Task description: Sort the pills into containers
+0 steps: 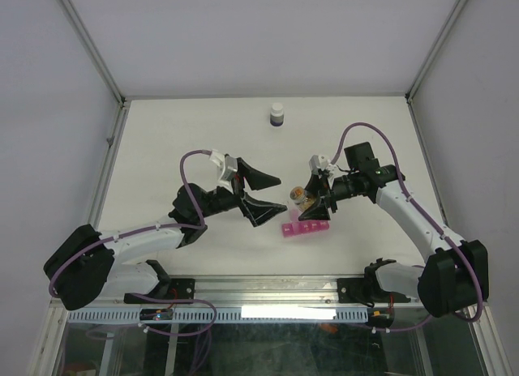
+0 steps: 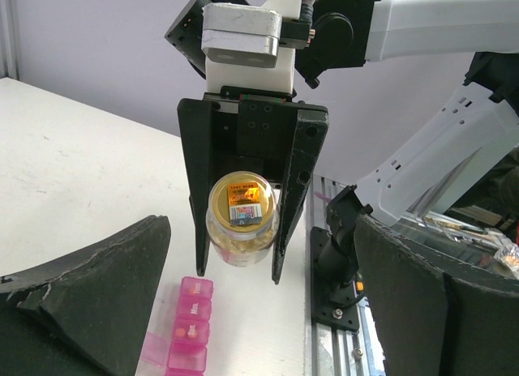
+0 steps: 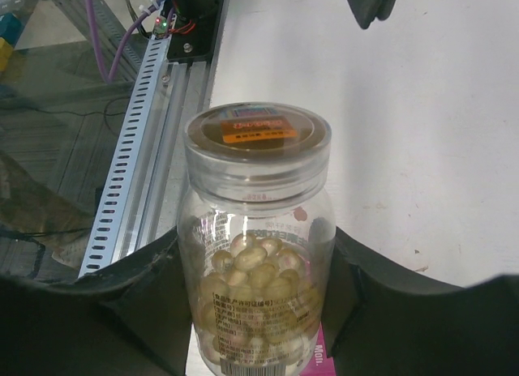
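Pale yellow oval pills half-filled a capped clear bottle; the pink pill organiser lay flat on the table below it.

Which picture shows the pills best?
The right wrist view: the pills show through the clear bottle up close, each one plain to see. The left wrist view shows them as a pale mass in the bottle. The top view shows the bottle, but small, in the right gripper.
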`<state>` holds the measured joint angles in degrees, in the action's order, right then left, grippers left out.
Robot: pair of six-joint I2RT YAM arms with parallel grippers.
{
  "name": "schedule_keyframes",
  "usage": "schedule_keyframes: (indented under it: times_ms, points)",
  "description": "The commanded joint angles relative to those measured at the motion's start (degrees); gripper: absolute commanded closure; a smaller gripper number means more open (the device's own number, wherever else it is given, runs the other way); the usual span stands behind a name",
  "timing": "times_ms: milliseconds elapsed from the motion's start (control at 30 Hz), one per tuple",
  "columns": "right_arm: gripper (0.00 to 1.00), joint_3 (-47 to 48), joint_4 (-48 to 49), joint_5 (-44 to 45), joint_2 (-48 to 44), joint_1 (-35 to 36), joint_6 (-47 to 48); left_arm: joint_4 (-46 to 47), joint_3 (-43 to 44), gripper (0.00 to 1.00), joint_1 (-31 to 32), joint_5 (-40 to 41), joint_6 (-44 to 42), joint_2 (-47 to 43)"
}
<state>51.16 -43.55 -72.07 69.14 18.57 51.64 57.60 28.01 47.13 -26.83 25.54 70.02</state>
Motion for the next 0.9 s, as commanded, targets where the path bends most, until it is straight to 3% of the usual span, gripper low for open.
schedule_keyframes:
  times_ms: [0,267,633,867]
  points:
    - [1.0,1.26,0.34,-1.65,-1.93,-0.37,1.67,4.07,-0.23,0.01,-0.46,-1.3,-0.08,-0.15]
    - [1.0,1.35,0.87,-0.99,-2.03,-0.37,0.78,-3.02,2.72,0.03,-0.44,-3.08,-4.94,0.39]
    - [1.0,1.44,-0.9,-0.7,-2.03,-0.3,3.4,-3.32,4.01,0.04,-0.46,-5.5,-5.32,1.9]
    - [1.0,1.67,-1.72,0.71,-1.65,-0.03,4.4,-11.87,7.75,0.05,-0.4,-7.49,-10.9,1.91]
